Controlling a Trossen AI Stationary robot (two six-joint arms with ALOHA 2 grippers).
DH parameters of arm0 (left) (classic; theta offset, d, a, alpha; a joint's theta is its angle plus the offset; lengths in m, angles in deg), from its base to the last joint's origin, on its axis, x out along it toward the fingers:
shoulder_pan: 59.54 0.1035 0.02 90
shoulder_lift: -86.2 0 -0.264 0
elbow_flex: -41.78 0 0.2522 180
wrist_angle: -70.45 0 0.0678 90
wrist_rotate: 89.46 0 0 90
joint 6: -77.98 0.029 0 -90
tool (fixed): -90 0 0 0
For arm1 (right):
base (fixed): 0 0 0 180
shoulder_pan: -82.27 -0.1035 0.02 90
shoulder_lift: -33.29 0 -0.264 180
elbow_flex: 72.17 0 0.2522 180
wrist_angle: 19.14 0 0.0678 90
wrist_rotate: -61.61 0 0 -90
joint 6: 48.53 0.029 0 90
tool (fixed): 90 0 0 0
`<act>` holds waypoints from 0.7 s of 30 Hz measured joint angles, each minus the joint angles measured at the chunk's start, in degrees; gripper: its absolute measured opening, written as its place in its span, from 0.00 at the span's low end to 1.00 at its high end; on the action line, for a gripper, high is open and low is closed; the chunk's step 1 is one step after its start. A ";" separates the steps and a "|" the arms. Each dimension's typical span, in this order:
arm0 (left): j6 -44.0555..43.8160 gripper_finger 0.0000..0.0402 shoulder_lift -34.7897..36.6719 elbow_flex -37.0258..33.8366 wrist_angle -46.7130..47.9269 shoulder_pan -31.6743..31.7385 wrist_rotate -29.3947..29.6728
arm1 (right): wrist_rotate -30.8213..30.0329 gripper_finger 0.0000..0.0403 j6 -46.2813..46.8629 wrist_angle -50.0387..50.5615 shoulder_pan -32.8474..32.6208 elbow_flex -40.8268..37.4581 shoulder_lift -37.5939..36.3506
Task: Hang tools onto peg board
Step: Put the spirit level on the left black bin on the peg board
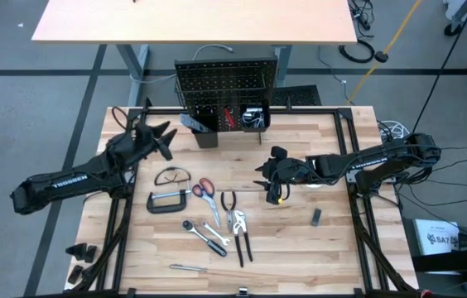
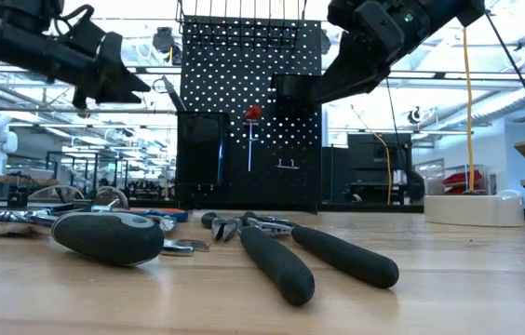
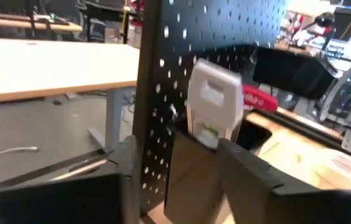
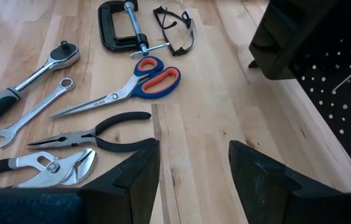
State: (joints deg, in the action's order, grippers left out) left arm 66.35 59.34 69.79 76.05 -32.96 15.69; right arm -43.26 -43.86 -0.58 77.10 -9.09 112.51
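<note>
Peg board point(image 1: 221, 81) stands upright at top centre of the high view, at the far edge of the table point(image 1: 333, 248); a red-handled screwdriver point(image 2: 251, 115) hangs on it, black bins point(image 1: 204, 132) at its foot. A blue-grey level point(image 3: 213, 102) leans in a bin against the board.

Loose tools lie in the lower-centre of the table: safety glasses point(image 1: 172, 175), C-clamp point(image 1: 167, 201), scissors point(image 1: 204, 189), pliers point(image 1: 228, 202), ratchet wrench point(image 1: 204, 235) — all flat, close together.

Left gripper point(image 1: 164, 137) is raised, upper left of the high view, just beside the board's left edge; jaws apart, nothing between them. Right gripper point(image 1: 267, 175) is centre-right, above bare table just right of the tools; jaws wide, holding nothing.
</note>
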 joint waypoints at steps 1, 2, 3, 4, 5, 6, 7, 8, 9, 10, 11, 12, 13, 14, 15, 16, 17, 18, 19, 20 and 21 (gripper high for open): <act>-0.01 0.29 -0.27 0.52 0.25 0.00 0.17 | 0.00 0.46 -0.16 -0.09 0.00 0.00 -0.01; -0.02 0.24 -0.67 1.18 0.77 0.00 0.23 | 0.00 0.46 -0.59 -0.33 0.00 0.00 -0.01; -0.03 0.19 -1.22 2.03 1.37 0.00 0.41 | -0.06 0.46 -0.91 -0.40 0.00 0.00 -0.01; -0.03 0.13 -1.89 2.67 1.79 0.00 0.63 | -0.22 0.46 -0.98 -0.38 0.00 0.00 -0.01; -0.08 0.07 -2.62 3.07 2.24 0.00 0.81 | -0.24 0.46 -1.01 -0.39 0.01 0.00 0.00; -0.53 0.03 -3.49 3.22 2.61 0.00 0.94 | -0.24 0.46 -1.03 -0.37 0.08 0.00 -0.02; -1.63 0.02 -4.51 3.22 2.60 0.00 1.20 | -0.22 0.46 -1.05 -0.39 0.20 0.00 -0.02; -3.03 0.02 -5.63 3.22 2.62 0.00 1.45 | -0.24 0.46 -0.95 -0.37 0.30 0.00 -0.01; -4.18 0.01 -6.92 3.22 2.67 0.00 1.50 | -0.24 0.46 -0.90 -0.37 0.42 0.00 0.00; -5.03 0.00 -8.23 3.22 2.60 0.00 1.51 | -0.22 0.46 -0.90 -0.36 0.59 0.00 -0.01; -5.86 0.00 -9.77 3.22 2.25 0.00 1.50 | -0.24 0.46 -0.88 -0.37 0.61 0.00 -0.01; -6.00 0.00 -11.18 3.22 1.48 -0.03 1.46 | -0.27 0.46 -0.79 -0.37 0.65 0.00 0.00; -6.02 0.00 -12.42 3.22 -0.21 -0.13 1.30 | -0.27 0.46 -0.68 -0.37 0.68 0.00 0.00; -6.06 0.00 -13.59 3.22 -2.44 -0.17 0.94 | -0.27 0.46 -0.68 -0.37 0.66 0.00 -0.02; -6.06 0.00 -14.65 3.26 -4.71 -0.17 0.71 | -0.27 0.46 -0.68 -0.35 0.66 0.00 0.00; -6.06 0.00 -15.63 3.27 -6.70 -0.16 0.27 | -0.25 0.46 -0.60 -0.35 0.66 0.00 -0.02; -6.06 0.00 -16.49 3.27 -8.51 -0.17 -0.10 | -0.24 0.46 -0.37 -0.33 0.66 0.00 0.00; -6.06 0.00 -17.27 3.27 -10.33 -0.17 -0.70 | -0.25 0.46 -0.09 -0.35 0.66 0.00 -0.02; -6.06 0.00 -17.98 3.37 -11.77 -0.17 -1.57 | -0.24 0.46 0.07 -0.34 0.66 0.00 -0.01; -6.08 0.00 -18.77 3.79 -12.16 -0.19 -2.39 | -0.24 0.46 0.10 -0.34 0.66 0.00 -0.01; -6.08 0.00 -19.64 4.31 -12.26 -0.29 -3.23 | -0.24 0.46 0.09 -0.34 0.65 0.00 0.00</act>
State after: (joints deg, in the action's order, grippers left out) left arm 60.27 39.70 74.10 63.79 -33.25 12.47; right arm -43.50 -43.78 -0.92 77.75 -9.09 112.50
